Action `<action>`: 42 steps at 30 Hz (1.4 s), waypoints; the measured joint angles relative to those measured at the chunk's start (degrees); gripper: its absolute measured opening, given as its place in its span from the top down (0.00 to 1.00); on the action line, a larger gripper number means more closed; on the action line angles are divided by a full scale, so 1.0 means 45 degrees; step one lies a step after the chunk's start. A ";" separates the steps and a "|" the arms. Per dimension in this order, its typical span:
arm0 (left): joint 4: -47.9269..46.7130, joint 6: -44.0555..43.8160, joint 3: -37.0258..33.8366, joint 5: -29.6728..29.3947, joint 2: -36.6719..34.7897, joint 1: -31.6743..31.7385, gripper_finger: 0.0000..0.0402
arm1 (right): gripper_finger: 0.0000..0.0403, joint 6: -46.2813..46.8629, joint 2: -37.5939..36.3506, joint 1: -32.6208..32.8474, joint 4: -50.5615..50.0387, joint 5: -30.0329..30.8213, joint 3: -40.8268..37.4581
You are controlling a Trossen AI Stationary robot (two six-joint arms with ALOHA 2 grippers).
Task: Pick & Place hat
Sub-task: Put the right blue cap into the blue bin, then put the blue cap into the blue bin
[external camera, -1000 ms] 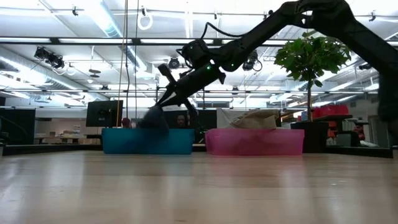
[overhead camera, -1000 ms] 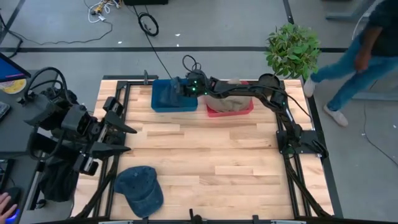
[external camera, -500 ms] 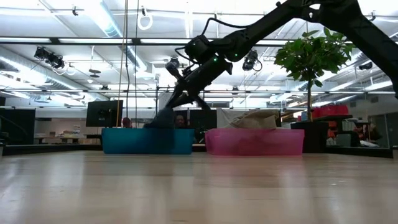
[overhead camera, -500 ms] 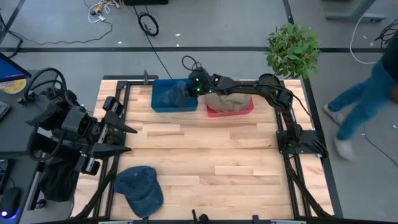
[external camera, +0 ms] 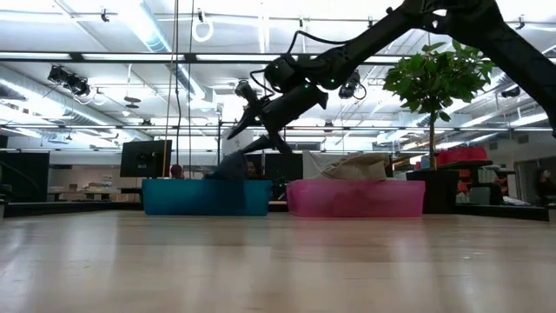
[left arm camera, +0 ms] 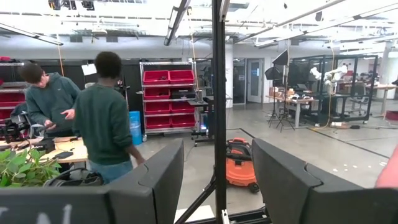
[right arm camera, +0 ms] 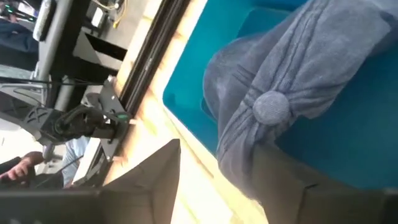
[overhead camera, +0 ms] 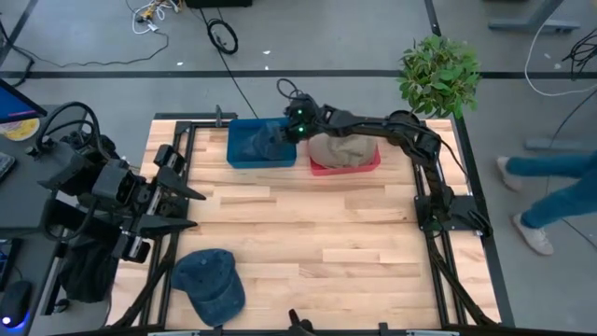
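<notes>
High view: left gripper (overhead camera: 182,207) waits with fingers spread at the table's left edge; a blue cap (overhead camera: 210,283) lies nearby. Farther right, the right gripper (overhead camera: 280,131), fingers parted, hovers over a grey-blue cap (right arm camera: 273,118) lying in the blue bin (overhead camera: 244,154).

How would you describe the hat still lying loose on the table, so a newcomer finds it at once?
Start at the wooden table and go to its near edge on the left arm's side. There lies a dark blue cap, flat on bare wood; the other hats sit in the blue bin and pink bin.
</notes>
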 joint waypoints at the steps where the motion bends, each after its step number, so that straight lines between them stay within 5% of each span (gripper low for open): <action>1: -0.0002 -0.0002 0.0000 0.0000 0.0000 0.0000 0.52 | 0.51 -0.0006 -0.0066 -0.0011 -0.0174 0.0035 0.0000; 14: -0.0222 -0.0012 0.0000 0.0000 0.0005 0.0004 0.52 | 0.59 -0.2780 -0.1254 -0.0040 -0.1655 0.3343 0.0005; 23: -0.0364 -0.0002 0.0000 -0.0005 -0.0027 0.0037 0.52 | 0.97 -0.3855 -0.1220 0.0194 -0.2082 0.3215 0.0005; 27: -0.0484 -0.0012 0.0000 -0.0049 -0.0105 0.0038 0.52 | 0.97 -0.3695 -0.1217 0.0198 -0.2058 0.3014 0.0005; 36: -0.1311 -0.0339 0.0000 -0.0194 -0.0253 0.0038 0.52 | 0.96 -0.3563 -0.1276 0.0213 0.0625 0.0335 0.0005; 42: -0.2794 -0.1385 0.0000 -0.0224 -0.0253 0.0037 0.52 | 0.98 -0.3691 -0.2193 0.0404 0.0313 0.0277 0.0005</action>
